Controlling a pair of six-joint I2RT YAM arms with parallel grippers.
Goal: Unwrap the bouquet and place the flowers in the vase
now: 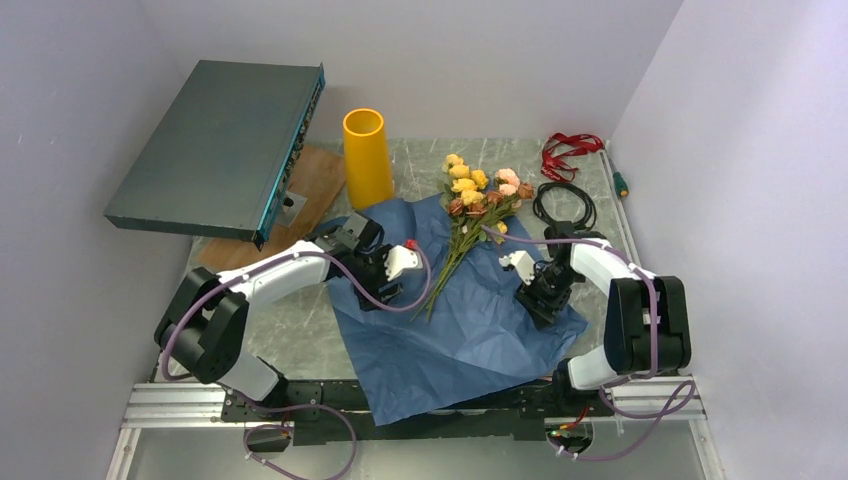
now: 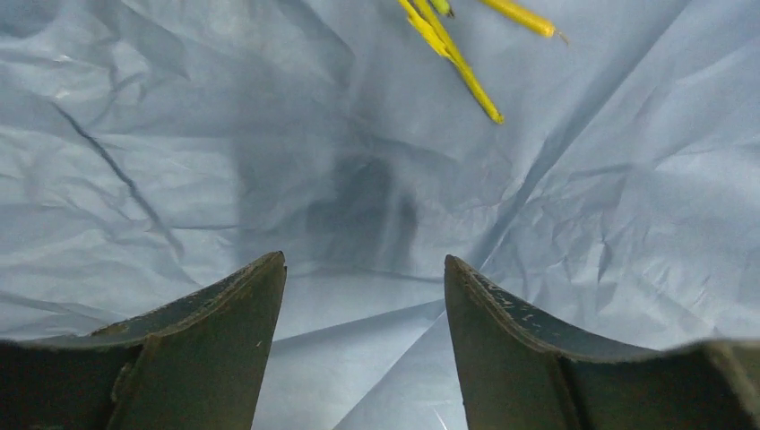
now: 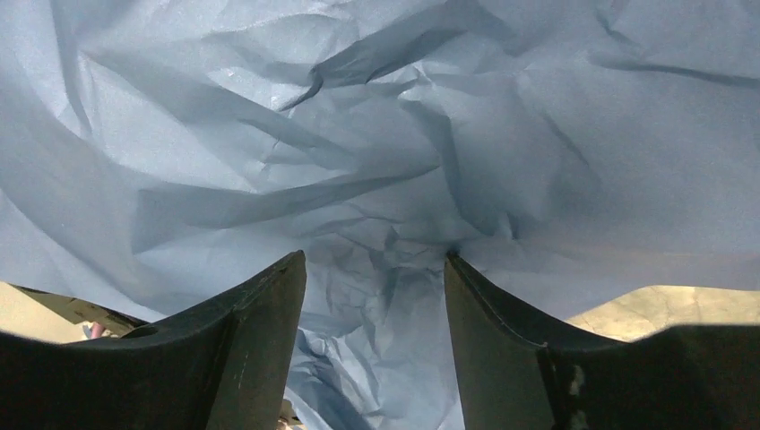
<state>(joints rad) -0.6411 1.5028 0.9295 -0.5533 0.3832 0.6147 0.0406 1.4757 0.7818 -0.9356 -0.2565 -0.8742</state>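
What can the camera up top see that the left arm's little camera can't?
Only the top view shows the orange vase, the rose heads, the red ribbon and the grey box. Only the left wrist view shows the left pincer up close, its jaws apart with nothing between them, and the fine creases in the paper. Both views show the crinkled blue paper and the thin green stems lying on it.

The flowers (image 1: 478,205) lay open from above, between the two arms. Far and left of them, the vase (image 1: 367,157) stood with its mouth clear, though a tilted grey box (image 1: 222,148) crowded its left side. A black cable coil (image 1: 563,203) and a red ribbon (image 1: 570,152) cluttered the desk's (image 1: 420,155) far right.
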